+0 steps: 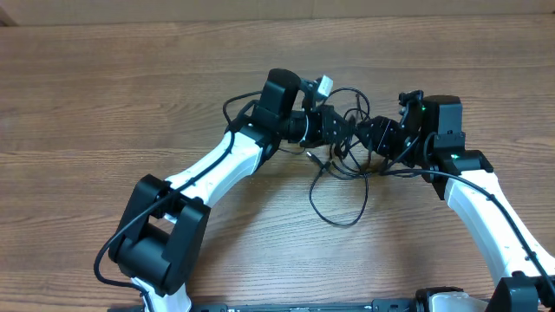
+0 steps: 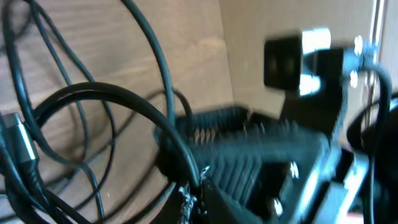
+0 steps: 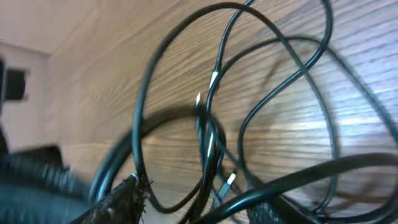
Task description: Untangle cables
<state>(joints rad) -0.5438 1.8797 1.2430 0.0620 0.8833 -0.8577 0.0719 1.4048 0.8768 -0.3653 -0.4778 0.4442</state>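
Tabletop: a wood-grain table (image 1: 104,104) is seen from above, with both arms reaching in from the near edge and meeting around the middle, somewhat toward the far edge.

Cables: the cables (image 1: 340,178) are bunched in a tangle between the two grippers. One wide loop is laid out from the tangle toward the near edge, and smaller curls rise toward the far edge. In the left wrist view the cables (image 2: 124,99) are seen as overlapping arcs close to the lens. In the right wrist view the cables (image 3: 214,81) are crossed over one another above the wood.

Plug ends: a silver-tipped plug end (image 1: 310,157) is seen lying on the left side of the tangle.

Left gripper: the left gripper (image 1: 334,128) is set into the left side of the tangle. Its fingers are closed, but whether a strand is held cannot be told from the blurred views.

Right gripper: the right gripper (image 1: 368,134) is set against the right side of the tangle. Its fingertips (image 3: 127,196) are seen apart, with strands crossing the gap. No firm hold on any strand can be made out.
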